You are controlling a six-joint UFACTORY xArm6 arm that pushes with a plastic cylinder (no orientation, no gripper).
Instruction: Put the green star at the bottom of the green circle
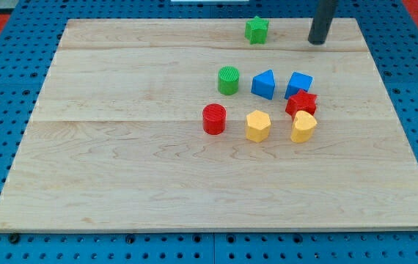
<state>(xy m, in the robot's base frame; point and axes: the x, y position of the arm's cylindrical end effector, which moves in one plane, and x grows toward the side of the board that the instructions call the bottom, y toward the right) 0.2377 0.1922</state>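
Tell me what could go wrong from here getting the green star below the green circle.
The green star sits near the board's top edge, so a stray push from my tip could slide it off. Its path down passes the green circle and red cylinder, which it may knock aside.

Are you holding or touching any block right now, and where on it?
Nothing. My tip stands apart, to the view's right of the green star.

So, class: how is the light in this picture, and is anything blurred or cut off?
Camera view: soft, even light, faint shadows under the blocks, no strong glare on the board; green star and green circle sharp; rod cropped at the view's top, my tip right of the star.
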